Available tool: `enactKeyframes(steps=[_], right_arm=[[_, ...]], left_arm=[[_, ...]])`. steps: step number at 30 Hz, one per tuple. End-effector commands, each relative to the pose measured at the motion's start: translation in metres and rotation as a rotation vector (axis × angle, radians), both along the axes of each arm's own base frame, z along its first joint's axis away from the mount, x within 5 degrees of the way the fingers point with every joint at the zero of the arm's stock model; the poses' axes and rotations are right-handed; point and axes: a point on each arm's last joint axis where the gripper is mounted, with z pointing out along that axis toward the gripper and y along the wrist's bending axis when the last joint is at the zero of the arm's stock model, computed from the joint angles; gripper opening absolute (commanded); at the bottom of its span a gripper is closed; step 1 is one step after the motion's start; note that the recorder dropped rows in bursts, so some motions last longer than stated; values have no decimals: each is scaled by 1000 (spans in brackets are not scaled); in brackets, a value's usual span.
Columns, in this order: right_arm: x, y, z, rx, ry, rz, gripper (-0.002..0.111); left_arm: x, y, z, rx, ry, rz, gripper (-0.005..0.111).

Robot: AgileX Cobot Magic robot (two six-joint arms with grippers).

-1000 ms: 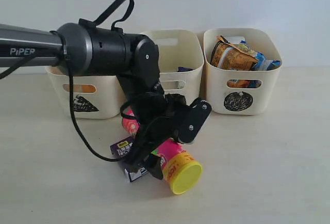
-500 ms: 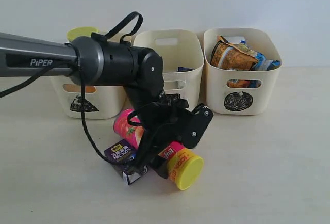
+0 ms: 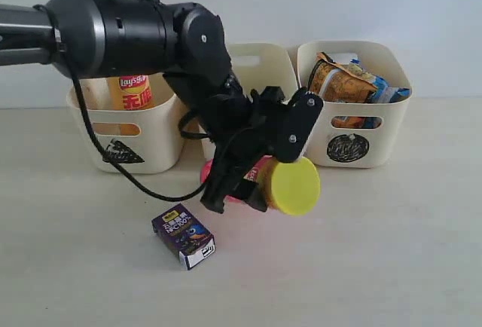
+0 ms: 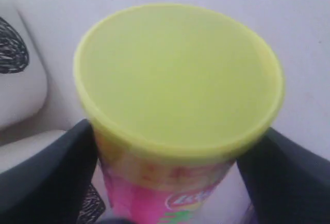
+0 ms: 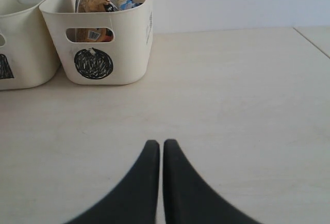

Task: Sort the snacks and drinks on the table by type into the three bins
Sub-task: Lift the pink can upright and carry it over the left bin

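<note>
Pale worktop (image 3: 392,252) bears one loose purple carton (image 3: 184,236); bags (image 3: 343,82) sit in the circle bin (image 3: 392,127), a tube (image 3: 135,91) in the triangle bin (image 3: 154,142). Left fingers (image 4: 49,175) clamp the pink tube (image 3: 290,185) aloft; right fingers (image 5: 142,182) closed, empty.

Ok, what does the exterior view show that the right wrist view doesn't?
Only exterior: the left gripper holding the pink tube, the purple carton on the table, and the triangle bin with a yellow-red tube inside. Only right wrist: the right gripper, shut. Both: the circle bin with its bags and part of the middle bin.
</note>
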Motion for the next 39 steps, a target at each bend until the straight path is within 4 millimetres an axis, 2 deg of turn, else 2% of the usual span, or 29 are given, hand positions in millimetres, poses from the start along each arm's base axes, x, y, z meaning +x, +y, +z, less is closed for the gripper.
enactKeyframes(steps=[1,13,21,25,30,34,39], right_arm=[[0,0,-1,-3,-6,-1,0],[0,0,-1,-3,-6,-1,0],[0,0,-1,-3,-6,-1,0],[0,0,-1,-3,-6,-1,0],[0,0,-1,-3,-6,-1,0],[0,0,-1,-3,-6,-1,0],[0,0,-1,-3,-6,-1,0]], left_arm=[[-7,-2,33,-116,-34,32,4],[-17,7,71,-208,-34,146,4],[-42,22,121,-354,66,312,4],[-54,35,149,-444,116,463,4],[-64,60,179,-509,82,681,4],[-64,83,197,-559,-7,916,4],[-55,105,209,-638,-155,1161,4]])
